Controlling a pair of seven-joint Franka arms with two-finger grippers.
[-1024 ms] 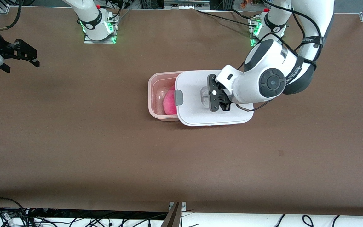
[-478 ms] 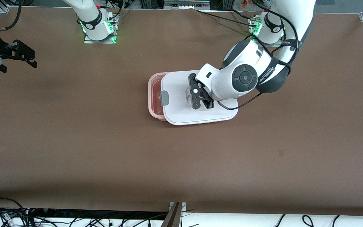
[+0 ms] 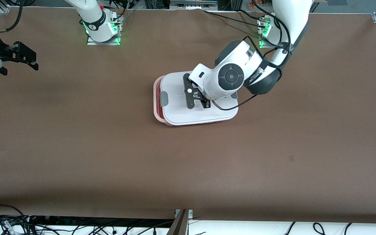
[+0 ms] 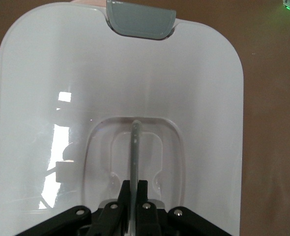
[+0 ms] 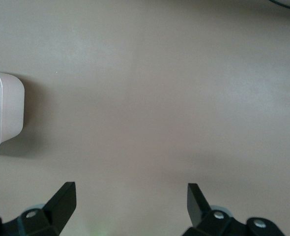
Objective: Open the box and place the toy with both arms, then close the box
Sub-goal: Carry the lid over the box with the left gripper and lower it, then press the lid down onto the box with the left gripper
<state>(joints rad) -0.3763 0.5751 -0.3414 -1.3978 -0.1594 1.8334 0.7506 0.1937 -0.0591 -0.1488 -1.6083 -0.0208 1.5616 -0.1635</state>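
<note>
A: What was nearest the front camera?

B: Bare brown table [image 3: 188, 169], w/ cables along its near edge. Then, mid-table, the rectangular translucent pale-pink plastic box [image 3: 156, 107]. The white flat lid [image 3: 178, 111] w/ rounded corners sat over nearly all of it, just a thin pink strip of rim showing toward the right arm's end and along the near edge.

A: And the toy?

B: Couldn't really see it. Only a reddish-pink bit showed in the open gap beside the lid at the right arm's end, so it was inside, mostly covered.

A: Left gripper?

B: Black two-finger left gripper [image 3: 197, 98] was down over the lid's centre. In the left wrist view its fingers [image 4: 142, 196] were pinched tight on the thin clear handle [image 4: 133, 147] standing in the lid's recess. One grey clip [image 4: 141, 19] sat at the lid's short edge toward the right arm's end.

A: Lid seated?

B: Can't tell. It looked a bit offset toward the left arm's end.

A: Right gripper?

B: Right gripper [image 3: 23, 57] waited well apart, over bare table at the right arm's end, fingers spread wide, holding nothing. Its wrist cam caught a corner of the box [image 5: 7, 113] and plain tabletop.
</note>
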